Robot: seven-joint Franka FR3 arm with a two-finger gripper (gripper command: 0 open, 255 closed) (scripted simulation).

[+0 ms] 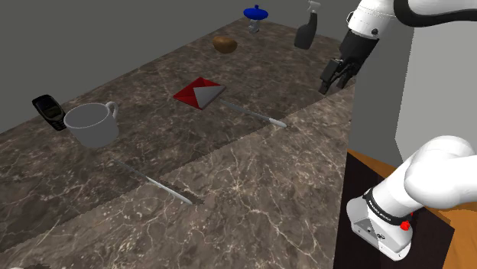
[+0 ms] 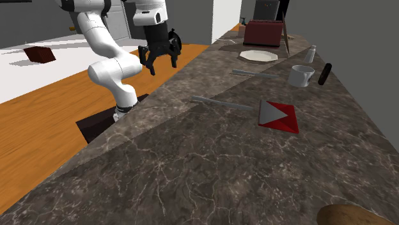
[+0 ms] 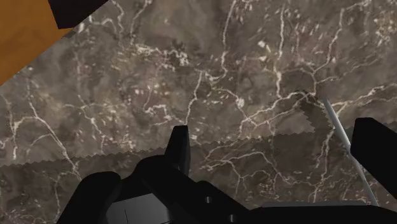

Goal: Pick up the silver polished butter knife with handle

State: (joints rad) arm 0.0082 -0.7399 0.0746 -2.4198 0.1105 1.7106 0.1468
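A slim silver knife (image 1: 256, 115) (image 2: 220, 102) lies flat on the dark marble counter (image 1: 252, 191), just beside a red and white folded square (image 1: 199, 93) (image 2: 278, 115). A second slim silver utensil (image 1: 157, 182) (image 2: 256, 74) lies near the grey mug (image 1: 92, 124) (image 2: 300, 75). I cannot tell which one is the butter knife. My gripper (image 1: 334, 82) (image 2: 163, 59) (image 3: 277, 153) hangs open above the counter's edge by the stand, well clear of the surface. In the wrist view a thin silver blade (image 3: 340, 130) runs close to one finger, untouched.
A black handset (image 1: 48, 111) lies beside the mug. A brown lump (image 1: 225, 44), a blue goblet (image 1: 255, 15) and a grey spray bottle (image 1: 307, 30) stand at one end. A white plate (image 2: 258, 55) and a red box (image 2: 262, 32) sit at the other end.
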